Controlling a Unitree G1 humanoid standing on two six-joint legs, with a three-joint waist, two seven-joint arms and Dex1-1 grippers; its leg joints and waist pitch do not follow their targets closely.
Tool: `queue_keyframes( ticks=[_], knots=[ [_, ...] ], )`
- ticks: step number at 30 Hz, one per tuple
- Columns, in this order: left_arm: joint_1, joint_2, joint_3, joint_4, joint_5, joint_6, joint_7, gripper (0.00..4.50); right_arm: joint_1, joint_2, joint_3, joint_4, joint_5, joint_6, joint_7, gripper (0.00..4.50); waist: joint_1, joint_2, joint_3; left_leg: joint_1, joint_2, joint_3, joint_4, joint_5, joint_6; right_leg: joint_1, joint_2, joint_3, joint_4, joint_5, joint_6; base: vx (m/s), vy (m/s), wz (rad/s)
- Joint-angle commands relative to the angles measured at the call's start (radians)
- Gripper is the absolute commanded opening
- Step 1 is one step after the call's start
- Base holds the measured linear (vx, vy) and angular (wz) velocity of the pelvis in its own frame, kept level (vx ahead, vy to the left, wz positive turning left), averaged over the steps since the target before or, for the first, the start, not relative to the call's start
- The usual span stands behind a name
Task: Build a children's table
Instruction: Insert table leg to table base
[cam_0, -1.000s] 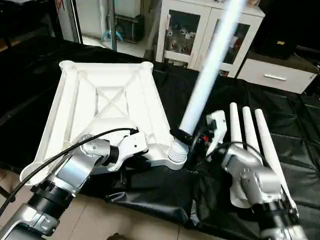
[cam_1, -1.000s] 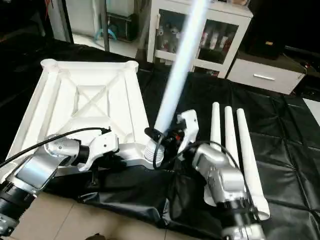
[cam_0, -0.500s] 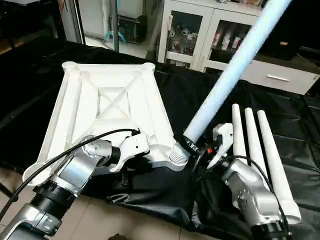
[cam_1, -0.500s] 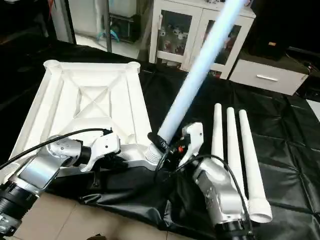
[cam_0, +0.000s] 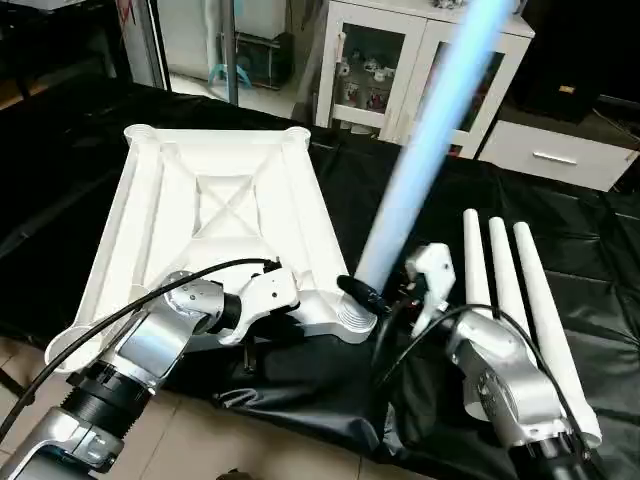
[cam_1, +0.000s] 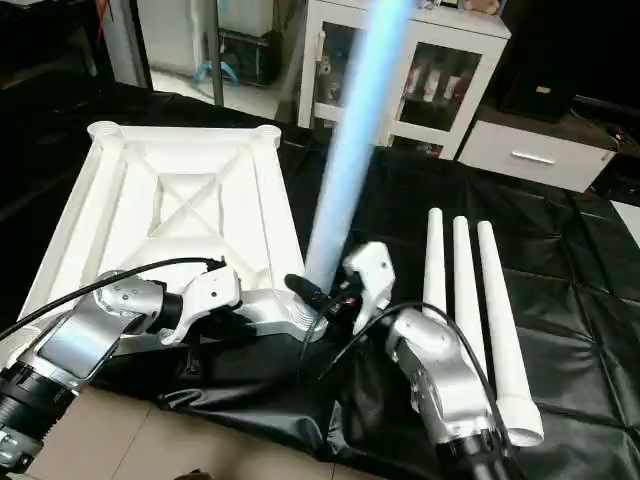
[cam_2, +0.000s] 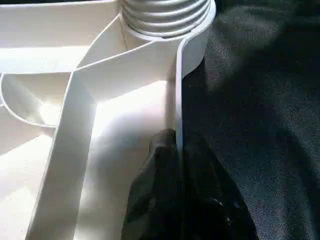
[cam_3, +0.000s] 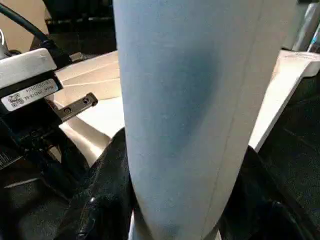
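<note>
Tabletop of white ribbed plastic (cam_0: 225, 215) lies underside-up near the desk's (cam_0: 600, 230) front edge — its front rim pinched by the closed left hand (cam_2: 180, 150). At its front corner socket (cam_0: 352, 312), the right hand (cam_0: 385, 290) grips a long white tubular leg (cam_0: 425, 160) standing tilted. Three more white tubular legs (cam_0: 515, 290) lie side by side further right.

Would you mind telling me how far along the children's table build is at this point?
No leg looks seated yet. The left gripper pinches the tabletop rim beside a threaded corner socket; the right gripper holds the first leg at that socket. Three spare legs lie on the worktable, so four remain.
</note>
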Motion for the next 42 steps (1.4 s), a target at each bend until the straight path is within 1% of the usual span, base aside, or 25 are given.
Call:
queue_keyframes(
  ticks=[1, 3, 6, 7, 8, 12, 13, 16, 20, 24, 25, 26, 28, 29, 31, 32, 33, 34, 36, 37, 38, 39, 40, 41, 42],
  knots=[
    [0.021, -0.014, -0.034, 0.017, 0.01, 0.007, 0.003, 0.0, 0.019, -0.024, 0.024, 0.068, -0.031, 0.097, -0.005, 1.84, -0.009, 0.014, -0.026, 0.027, 0.058, -0.032, -0.091, -0.454, -0.057, -0.009, -0.096, 0.058, -0.109, -0.391, -0.12, 0.0, 0.0, 0.0],
    [0.023, -0.014, -0.034, 0.015, 0.009, 0.01, 0.003, 0.0, 0.004, -0.027, 0.026, 0.075, -0.029, 0.135, -0.004, 1.84, -0.011, 0.008, -0.022, 0.026, 0.057, -0.034, -0.094, -0.475, -0.058, -0.007, -0.099, 0.057, -0.114, -0.437, -0.111, 0.0, 0.0, 0.0],
    [0.025, -0.014, -0.033, 0.012, 0.008, 0.011, 0.002, 0.0, -0.017, -0.025, 0.026, 0.107, -0.044, 0.145, -0.017, 1.84, -0.013, 0.008, -0.022, 0.03, 0.057, -0.038, -0.093, -0.496, -0.063, -0.011, -0.106, 0.058, -0.124, -0.525, -0.086, 0.0, 0.0, 0.0],
    [0.025, -0.014, -0.033, 0.012, 0.008, 0.011, 0.002, 0.0, -0.023, -0.024, 0.027, 0.115, -0.05, 0.141, -0.022, 1.84, -0.013, 0.01, -0.022, 0.029, 0.056, -0.039, -0.094, -0.496, -0.063, -0.011, -0.105, 0.058, -0.125, -0.527, -0.084, 0.0, 0.0, 0.0],
    [0.025, -0.014, -0.033, 0.011, 0.008, 0.011, 0.003, 0.0, -0.025, -0.023, 0.027, 0.123, -0.054, 0.135, -0.025, 1.84, -0.015, 0.007, -0.021, 0.029, 0.057, -0.04, -0.095, -0.501, -0.063, -0.011, -0.104, 0.057, -0.126, -0.535, -0.081, 0.0, 0.0, 0.0],
    [0.025, -0.02, -0.027, 0.014, 0.012, 0.009, 0.022, 0.0, 0.009, -0.021, 0.04, 0.134, -0.074, 0.079, -0.025, 1.84, -0.014, 0.01, -0.023, 0.036, 0.058, -0.04, -0.098, -0.522, -0.068, -0.013, -0.103, 0.054, -0.129, -0.521, -0.083, 0.0, 0.0, 0.0],
    [0.025, -0.023, -0.024, 0.015, 0.014, 0.009, 0.03, 0.0, 0.023, -0.02, 0.04, 0.13, -0.075, 0.067, -0.026, 1.84, -0.014, 0.005, -0.023, 0.037, 0.059, -0.04, -0.101, -0.521, -0.067, -0.012, -0.1, 0.053, -0.129, -0.499, -0.088, 0.0, 0.0, 0.0],
    [0.025, -0.027, -0.02, 0.018, 0.018, 0.008, 0.043, 0.0, 0.047, -0.016, 0.039, 0.129, -0.078, 0.053, -0.035, 1.84, -0.013, 0.004, -0.02, 0.038, 0.056, -0.041, -0.101, -0.544, -0.062, -0.015, -0.102, 0.053, -0.131, -0.516, -0.084, 0.0, 0.0, 0.0],
    [0.026, -0.031, -0.012, 0.022, 0.02, 0.012, 0.057, 0.0, 0.054, -0.004, 0.026, 0.143, -0.083, 0.041, -0.072, 1.84, -0.015, 0.008, -0.021, 0.036, 0.056, -0.045, -0.106, -0.563, -0.06, -0.016, -0.104, 0.053, -0.133, -0.514, -0.082, 0.0, 0.0, 0.0],
    [0.023, -0.042, 0.005, 0.028, 0.016, 0.021, 0.082, 0.0, 0.04, 0.01, 0.011, 0.16, -0.091, 0.033, -0.115, 1.84, -0.018, 0.007, -0.016, 0.04, 0.054, -0.047, -0.104, -0.599, -0.063, -0.023, -0.109, 0.053, -0.142, -0.59, -0.066, 0.0, 0.0, 0.0],
    [0.022, -0.045, 0.01, 0.029, 0.015, 0.023, 0.088, 0.0, 0.037, 0.013, 0.008, 0.163, -0.093, 0.032, -0.125, 1.84, -0.02, 0.006, -0.016, 0.038, 0.053, -0.051, -0.104, -0.609, -0.063, -0.02, -0.111, 0.05, -0.145, -0.626, -0.057, 0.0, 0.0, 0.0],
    [0.018, -0.057, 0.027, 0.037, 0.009, 0.025, 0.111, 0.0, 0.024, 0.023, -0.002, 0.177, -0.103, 0.032, -0.162, 1.84, -0.022, 0.012, -0.016, 0.037, 0.053, -0.054, -0.106, -0.62, -0.069, -0.02, -0.112, 0.048, -0.148, -0.642, -0.052, 0.0, 0.0, 0.0],
    [0.014, -0.066, 0.039, 0.045, 0.004, 0.024, 0.129, 0.0, 0.013, 0.03, -0.009, 0.189, -0.111, 0.033, -0.189, 1.84, -0.028, 0.014, -0.016, 0.035, 0.053, -0.06, -0.11, -0.644, -0.078, -0.015, -0.11, 0.04, -0.148, -0.638, -0.051, 0.0, 0.0, 0.0],
    [0.003, -0.094, 0.067, 0.06, -0.008, 0.046, 0.168, 0.0, -0.009, 0.045, -0.021, 0.219, -0.129, 0.039, -0.252, 1.84, -0.031, 0.02, -0.015, 0.033, 0.053, -0.064, -0.114, -0.668, -0.084, -0.01, -0.107, 0.035, -0.148, -0.628, -0.048, 0.0, 0.0, 0.0],
    [-0.001, -0.102, 0.075, 0.064, -0.011, 0.056, 0.179, 0.0, -0.015, 0.048, -0.024, 0.228, -0.135, 0.04, -0.269, 1.84, -0.04, 0.019, -0.015, 0.038, 0.051, -0.064, -0.117, -0.697, -0.091, -0.012, -0.103, 0.028, -0.151, -0.611, -0.053, 0.0, 0.0, 0.0],
    [-0.017, -0.135, 0.097, 0.075, -0.013, 0.096, 0.225, 0.0, -0.045, 0.07, -0.045, 0.274, -0.145, 0.045, -0.353, 1.84, -0.047, 0.017, -0.018, 0.044, 0.05, -0.062, -0.116, -0.704, -0.091, -0.012, -0.102, 0.026, -0.151, -0.597, -0.057, 0.0, 0.0, 0.0],
    [-0.021, -0.144, 0.103, 0.078, -0.014, 0.106, 0.238, 0.0, -0.054, 0.077, -0.051, 0.287, -0.148, 0.046, -0.376, 1.84, -0.052, 0.018, -0.014, 0.048, 0.046, -0.061, -0.114, -0.709, -0.084, -0.019, -0.103, 0.025, -0.159, -0.614, -0.054, 0.0, 0.0, 0.0],
    [-0.031, -0.162, 0.114, 0.084, -0.016, 0.124, 0.261, 0.0, -0.071, 0.089, -0.062, 0.312, -0.152, 0.048, -0.419, 1.84, -0.056, 0.019, -0.013, 0.047, 0.045, -0.062, -0.114, -0.715, -0.084, -0.018, -0.104, 0.023, -0.159, -0.622, -0.052, 0.0, 0.0, 0.0],
    [-0.068, -0.231, 0.154, 0.102, -0.017, 0.195, 0.36, 0.0, -0.139, 0.133, -0.098, 0.409, -0.169, 0.065, -0.586, 1.84, -0.066, 0.019, -0.008, 0.053, 0.041, -0.065, -0.113, -0.754, -0.085, -0.023, -0.102, 0.006, -0.17, -0.665, -0.037, 0.0, 0.0, 0.0],
    [-0.09, -0.268, 0.174, 0.111, -0.011, 0.239, 0.416, 0.0, -0.173, 0.156, -0.114, 0.454, -0.174, 0.068, -0.662, 1.84, -0.076, 0.025, -0.009, 0.049, 0.043, -0.068, -0.122, -0.794, -0.091, -0.012, -0.094, -0.01, -0.165, -0.642, -0.032, -0.051, 0.041, -0.09],
    [-0.09, -0.268, 0.174, 0.111, -0.011, 0.239, 0.416, 0.0, -0.173, 0.156, -0.114, 0.454, -0.174, 0.068, -0.662, 1.84, -0.079, 0.037, -0.011, 0.024, 0.055, -0.064, -0.159, -0.86, -0.106, 0.018, -0.072, -0.025, -0.122, -0.524, -0.05, 0.0, 0.0, 0.0],
    [-0.11, -0.298, 0.189, 0.12, -0.004, 0.273, 0.468, 0.0, -0.205, 0.178, -0.128, 0.495, -0.176, 0.067, -0.726, 1.84, -0.055, 0.05, -0.008, -0.056, 0.071, -0.028, -0.25, -0.937, -0.114, 0.081, -0.032, -0.031, 0.035, -0.287, -0.072, 0.0, 0.0, 0.0],
    [-0.11, -0.298, 0.189, 0.12, -0.004, 0.273, 0.468, 0.0, -0.205, 0.178, -0.128, 0.495, -0.176, 0.067, -0.726, 1.84, -0.018, 0.035, -0.015, -0.073, 0.065, 0.001, -0.261, -0.918, -0.092, 0.091, -0.021, -0.025, 0.07, -0.206, -0.06, -0.092, 0.016, 0.06],
    [-0.137, -0.337, 0.208, 0.135, 0.005, 0.305, 0.534, 0.0, -0.239, 0.202, -0.141, 0.539, -0.172, 0.059, -0.783, 1.84, -0.023, -0.015, -0.026, 0.047, 0.029, 0.05, -0.181, -0.675, -0.085, -0.035, -0.064, 0.027, -0.028, -0.376, -0.07, -0.009, -0.077, 0.28],
    [-0.172, -0.386, 0.236, 0.164, 0.015, 0.311, 0.627, 0.0, -0.282, 0.228, -0.15, 0.592, -0.174, 0.038, -0.851, 1.84, -0.032, -0.034, -0.017, 0.087, 0.017, -0.02, 0.048, -0.346, -0.009, -0.086, -0.219, 0.089, -0.197, -0.769, -0.075, -0.009, -0.077, 0.28]
  ],
)
